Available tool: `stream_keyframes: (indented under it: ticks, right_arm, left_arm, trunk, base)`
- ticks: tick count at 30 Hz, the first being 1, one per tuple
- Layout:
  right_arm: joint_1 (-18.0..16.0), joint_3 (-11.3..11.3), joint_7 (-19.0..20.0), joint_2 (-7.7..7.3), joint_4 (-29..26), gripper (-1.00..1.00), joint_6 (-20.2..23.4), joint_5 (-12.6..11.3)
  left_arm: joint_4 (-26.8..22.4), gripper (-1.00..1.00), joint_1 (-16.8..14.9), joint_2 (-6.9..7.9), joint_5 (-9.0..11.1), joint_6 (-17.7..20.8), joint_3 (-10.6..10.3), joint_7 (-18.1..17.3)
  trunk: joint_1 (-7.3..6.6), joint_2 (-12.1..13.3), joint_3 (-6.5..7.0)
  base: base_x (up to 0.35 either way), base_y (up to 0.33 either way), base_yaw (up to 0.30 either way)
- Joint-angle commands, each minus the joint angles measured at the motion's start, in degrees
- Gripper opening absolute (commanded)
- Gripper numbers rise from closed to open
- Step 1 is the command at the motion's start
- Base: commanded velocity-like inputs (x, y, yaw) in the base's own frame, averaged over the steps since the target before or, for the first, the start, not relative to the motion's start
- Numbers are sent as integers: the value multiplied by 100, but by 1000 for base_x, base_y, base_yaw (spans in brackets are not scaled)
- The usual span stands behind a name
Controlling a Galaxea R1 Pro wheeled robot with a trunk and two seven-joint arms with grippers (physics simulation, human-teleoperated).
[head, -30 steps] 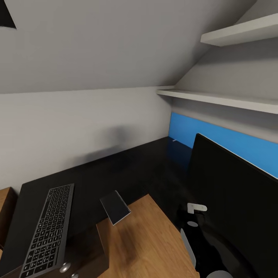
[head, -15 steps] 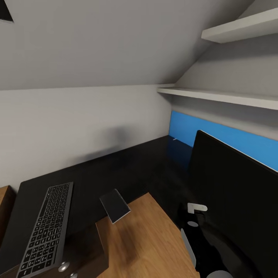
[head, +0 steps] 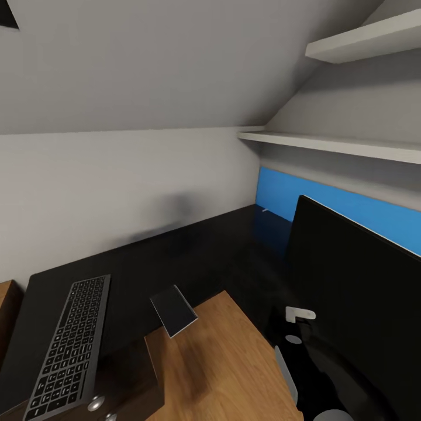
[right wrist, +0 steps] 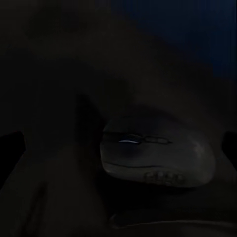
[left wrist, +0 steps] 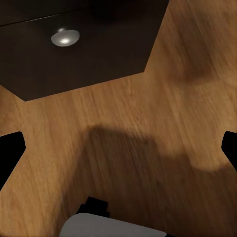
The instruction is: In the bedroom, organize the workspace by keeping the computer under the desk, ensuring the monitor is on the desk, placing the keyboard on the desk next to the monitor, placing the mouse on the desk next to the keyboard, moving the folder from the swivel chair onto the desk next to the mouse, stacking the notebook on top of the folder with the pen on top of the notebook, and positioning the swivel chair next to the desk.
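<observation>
Desk (head: 193,257) corner under a sloping ceiling, black-topped with a blue back panel. Near its left end lies the keyboard (head: 70,345), long and black. On the right stands the monitor (head: 356,280), a wide black screen, well apart from the keyboard. Between them, at the desk's front edge, a small grey notebook (head: 173,311) sits tilted, partly overhanging the wood floor (head: 216,362).

Seen from the right wrist, a dark mouse (right wrist: 158,158) rests on the shadowed desktop close in front of the right pincer (right wrist: 118,148); only the dark tips show at the picture's edges, set wide apart with nothing between them. From the left wrist, the left pincer (left wrist: 118,148) likewise stands wide and empty above the floor, beside the dark drawer unit (left wrist: 84,49) with its silver knob (left wrist: 64,37).

My guess is the mouse step is in hand. The next move calls for lowering the right pincer over the mouse, closing gently, then carrying it across to lie beside the keyboard.
</observation>
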Motion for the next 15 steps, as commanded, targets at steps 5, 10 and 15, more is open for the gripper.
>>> stream_keyframes:
  ticks: [5,10,15]
  right_arm:
    - [-3,-44,-8,-61,-12,100,23,38]
    - [-3,-53,-14,-134,-15,100,-15,36]
    - [-3,-53,-14,-153,-14,100,-36,36]
  left_arm:
    - [2,100,-3,-1,-3,-17,-9,26]
    - [2,100,-3,-1,-3,-17,-9,26]
    - [2,100,-3,-1,-3,-17,-9,26]
  trunk:
    - [0,-4,-6]
    - [0,-4,-6]
    - [0,-4,-6]
  base:
    - [0,0,0]
    - [0,0,0]
    - [0,0,0]
